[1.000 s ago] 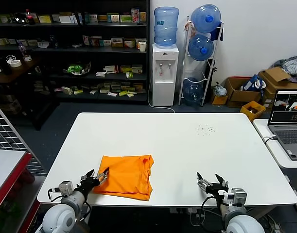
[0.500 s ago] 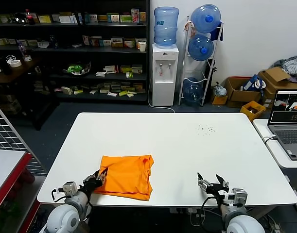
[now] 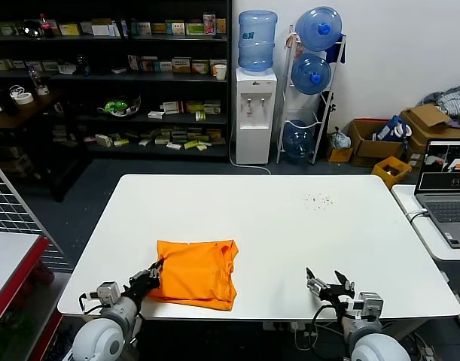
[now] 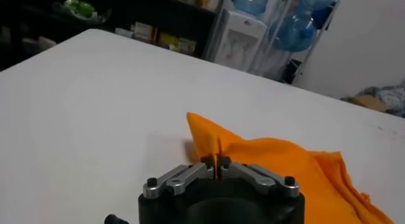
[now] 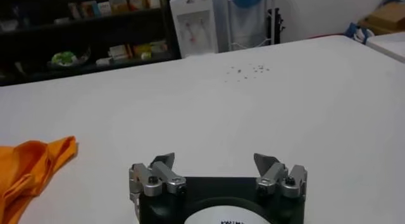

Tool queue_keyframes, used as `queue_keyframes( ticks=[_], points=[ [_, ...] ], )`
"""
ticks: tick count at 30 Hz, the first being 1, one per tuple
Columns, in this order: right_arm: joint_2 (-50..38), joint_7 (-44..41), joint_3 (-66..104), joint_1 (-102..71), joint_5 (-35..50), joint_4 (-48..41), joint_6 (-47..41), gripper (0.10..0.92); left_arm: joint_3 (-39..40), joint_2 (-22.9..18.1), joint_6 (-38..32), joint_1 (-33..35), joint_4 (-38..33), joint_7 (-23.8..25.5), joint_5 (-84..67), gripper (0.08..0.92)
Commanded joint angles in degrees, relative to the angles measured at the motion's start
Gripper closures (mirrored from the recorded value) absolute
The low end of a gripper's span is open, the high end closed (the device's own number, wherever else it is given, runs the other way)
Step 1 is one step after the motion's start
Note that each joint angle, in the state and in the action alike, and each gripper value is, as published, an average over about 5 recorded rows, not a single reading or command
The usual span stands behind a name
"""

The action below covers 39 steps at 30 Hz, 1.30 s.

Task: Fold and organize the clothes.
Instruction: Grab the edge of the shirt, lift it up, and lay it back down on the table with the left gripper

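The orange T-shirt (image 3: 193, 273) lies folded into a rough rectangle near the front left of the white table (image 3: 290, 226); no lettering shows. My left gripper (image 3: 151, 279) sits at the shirt's near left edge, shut on a thin fold of the orange cloth. In the left wrist view the gripper (image 4: 217, 164) has its jaws together on that edge, with the shirt (image 4: 278, 162) spreading beyond it. My right gripper (image 3: 329, 284) rests open and empty near the table's front right. In the right wrist view that gripper (image 5: 215, 161) is open over bare table, with the shirt (image 5: 25, 168) far off.
A laptop (image 3: 446, 188) stands on a side table at the right. A small patch of dark specks (image 3: 318, 200) lies on the far right of the table. Shelves, a water dispenser (image 3: 255, 113) and cardboard boxes (image 3: 380, 143) stand behind the table.
My left gripper has moved in to the shirt's near left edge and closed from open onto the cloth. The right gripper has not moved.
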Motion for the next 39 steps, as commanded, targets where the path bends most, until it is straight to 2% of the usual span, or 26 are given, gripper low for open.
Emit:
queue_keyframes(
  ticks=[1, 5, 10, 16, 26, 30, 33, 36, 39],
  points=[
    [-0.26, -0.1, 0.08, 0.2, -0.01, -0.08, 0.22, 0.203, -2.68, 2.03, 7.77, 1.89, -18.14, -11.01, 1.6, 0.892],
    [-0.45, -0.29, -0.02, 0.52, 0.02, -0.22, 0.51, 0.203, -4.3, 5.84, 10.16, 2.47, -24.07, -14.68, 1.33, 0.892],
    [-0.78, -0.58, -0.21, 1.04, 0.09, -0.38, 0.98, 0.203, -6.99, 11.6, 10.77, 3.9, -23.82, -16.3, 1.25, 0.892],
    [-1.25, -1.1, -0.26, 1.45, 0.26, -0.68, 1.82, 0.203, -11.86, 18.92, 10.6, 4.46, -18.11, -15.68, 0.85, 0.892],
    [-1.91, -1.3, -0.09, 1.91, 0.58, -1.38, 2.46, 0.203, -14.92, 25.24, 7.95, 2.73, -4.95, -12.72, 0.62, 0.892],
    [-1.76, -1.13, 0.06, 2.0, 0.54, -1.35, 2.43, 0.203, -14.78, 26.78, 6.97, 2.28, -1.85, -11.98, 0.59, 0.892],
    [-1.29, -1.04, 0.24, 1.69, 0.26, -1.28, 2.46, 0.203, -13.79, 27.03, 6.79, 2.11, -2.5, -12.0, -0.35, 0.892],
    [-0.5, -0.97, 0.48, 1.12, -0.3, -1.04, 2.5, 0.203, -10.7, 25.21, 8.22, 1.17, -7.39, -13.85, -4.32, 0.892],
    [0.41, -0.83, 0.87, 0.32, -1.01, -0.48, 2.45, 0.203, -2.02, 21.17, 11.32, -3.38, -13.88, -20.24, -14.38, 0.892]
  ],
)
